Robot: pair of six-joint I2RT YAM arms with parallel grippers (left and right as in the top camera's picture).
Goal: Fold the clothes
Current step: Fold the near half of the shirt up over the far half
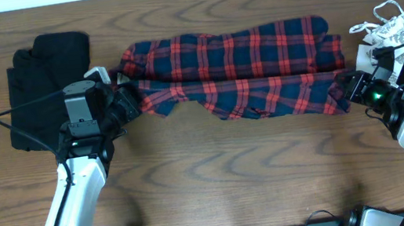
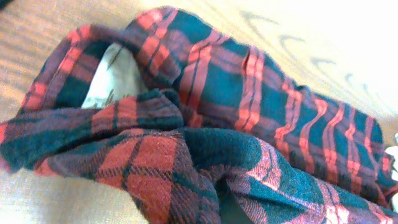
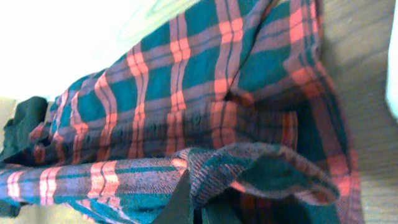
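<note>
Raised up at both ends of the shirt [image 1: 235,69]. Pinched its edge with the right gripper [image 1: 345,91]; couldn't tell the left gripper [image 1: 127,101] hold under cloth. Stretched long, rumpled.

- From the right wrist camera I see the plaid shirt [image 3: 186,93] filling nearly the whole frame, red bars over navy and teal.
- It lies bunched lengthwise, running away toward the upper left, with a stitched band crossing its middle.
- At the bottom edge the right gripper [image 3: 200,205] shows as two dark fingers [image 3: 181,202]; a rolled fold of the shirt's hem sits between the jaws, which look clamped on it.
- That fold stands up off the cloth beneath it.
- A black garment [image 3: 22,127] peeks in at the far left, touching the shirt.
- Brown wood surface [image 3: 367,31] shows along the right side.
- The upper left corner is washed out by glare.
</note>
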